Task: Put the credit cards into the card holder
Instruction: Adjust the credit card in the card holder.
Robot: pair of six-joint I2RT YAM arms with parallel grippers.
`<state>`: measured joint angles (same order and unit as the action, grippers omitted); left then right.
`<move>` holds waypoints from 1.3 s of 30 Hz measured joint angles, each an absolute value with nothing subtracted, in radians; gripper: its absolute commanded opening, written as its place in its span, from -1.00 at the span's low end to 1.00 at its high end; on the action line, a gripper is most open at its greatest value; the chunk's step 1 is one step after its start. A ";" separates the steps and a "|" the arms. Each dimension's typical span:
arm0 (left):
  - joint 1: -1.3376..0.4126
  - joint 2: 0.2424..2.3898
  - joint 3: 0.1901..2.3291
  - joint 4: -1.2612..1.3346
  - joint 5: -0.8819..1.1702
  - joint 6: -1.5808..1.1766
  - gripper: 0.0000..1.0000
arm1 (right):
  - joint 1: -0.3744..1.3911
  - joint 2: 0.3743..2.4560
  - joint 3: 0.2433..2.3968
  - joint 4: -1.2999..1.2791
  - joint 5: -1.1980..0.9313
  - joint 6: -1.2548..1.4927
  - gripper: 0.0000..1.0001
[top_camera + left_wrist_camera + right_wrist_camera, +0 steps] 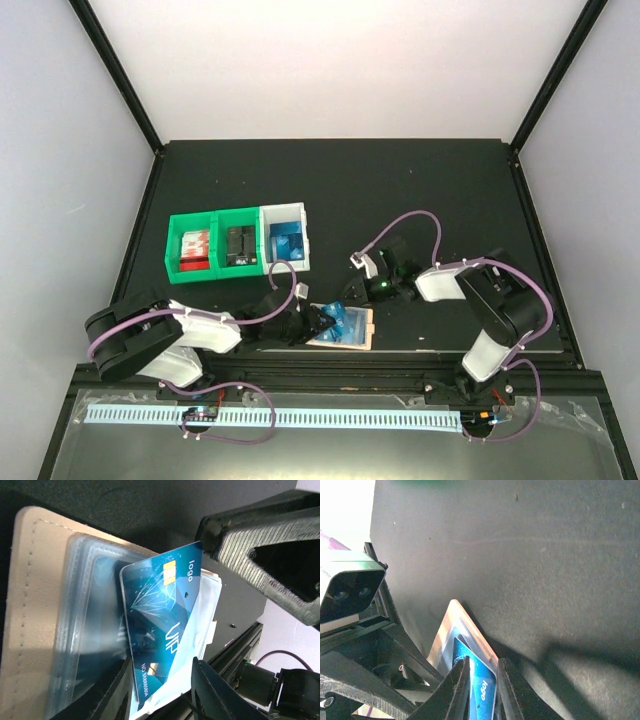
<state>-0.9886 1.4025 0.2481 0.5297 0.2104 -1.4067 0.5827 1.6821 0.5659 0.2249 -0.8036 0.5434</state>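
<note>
Sees the left gripper (160,692) partly spread, the numbered end of the bright blue credit card (160,610) between its fingers and close against both, yet cannot tell whether gripped; reads on that card, outward from those fingertips, "NO" with a run of small digits, then "VIP" in large pale letters, then "logo" beside a gold chip (170,572). Finds the right gripper (482,692) narrowly parted, the "logo" end between its fingers and close against them. Beyond both, makes out the card tilted among the clear sleeves (85,630) of the open tan card holder (35,605) on the dark table (545,555).
</note>
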 measured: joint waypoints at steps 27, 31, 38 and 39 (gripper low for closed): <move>-0.981 1.443 0.340 0.381 0.205 -1.325 -0.65 | 0.583 1.763 0.646 0.134 -0.817 0.406 -0.68; -0.981 1.443 0.345 0.372 0.204 -1.319 -0.65 | 0.583 1.763 0.632 0.140 -0.830 0.411 -0.81; -0.981 1.442 0.345 0.370 0.202 -1.319 -0.59 | 0.583 1.752 0.621 0.184 -0.854 0.447 -0.98; -0.981 1.441 0.345 0.370 0.202 -1.319 -0.55 | 0.583 1.752 0.620 0.195 -0.858 0.454 -0.98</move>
